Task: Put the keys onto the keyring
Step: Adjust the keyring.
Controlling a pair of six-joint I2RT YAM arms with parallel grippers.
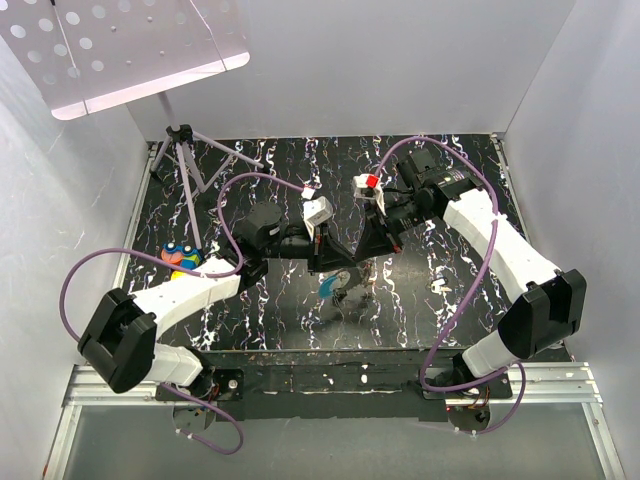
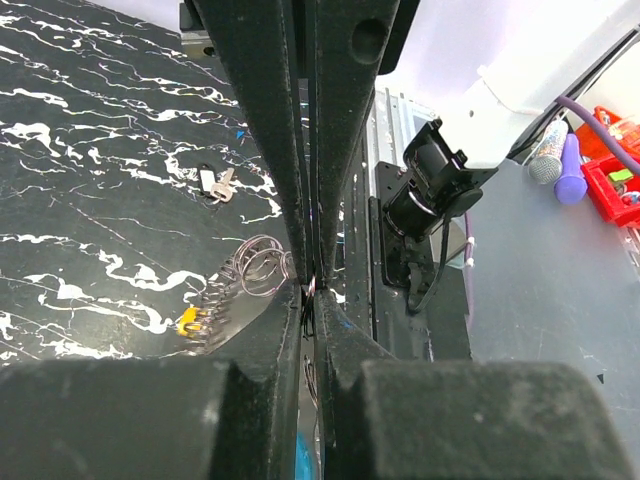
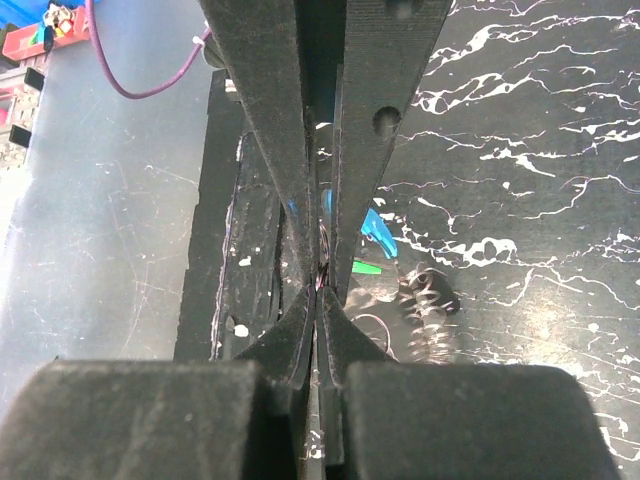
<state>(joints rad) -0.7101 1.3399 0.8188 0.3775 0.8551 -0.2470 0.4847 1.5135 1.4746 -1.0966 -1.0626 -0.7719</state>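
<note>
My left gripper [image 1: 335,262] and right gripper [image 1: 358,258] meet tip to tip above the middle of the black marbled table [image 1: 450,300]. In the left wrist view my left gripper [image 2: 311,300] is shut on the thin wire keyring [image 2: 262,266], whose loops stick out blurred to the left. A yellow-headed key [image 2: 188,320] hangs from it, blurred. In the right wrist view my right gripper [image 3: 320,290] is shut on the same wire. A blue key [image 3: 378,232], a green key [image 3: 367,267] and a blurred bunch [image 3: 425,300] show beside it. The blue key [image 1: 328,287] shows below the tips.
A lone small key [image 2: 213,183] lies on the table away from the grippers. A tripod [image 1: 185,150] stands at the back left. A colourful object [image 1: 182,256] sits at the table's left edge. White walls enclose the table. A red bin [image 2: 615,180] stands off the table.
</note>
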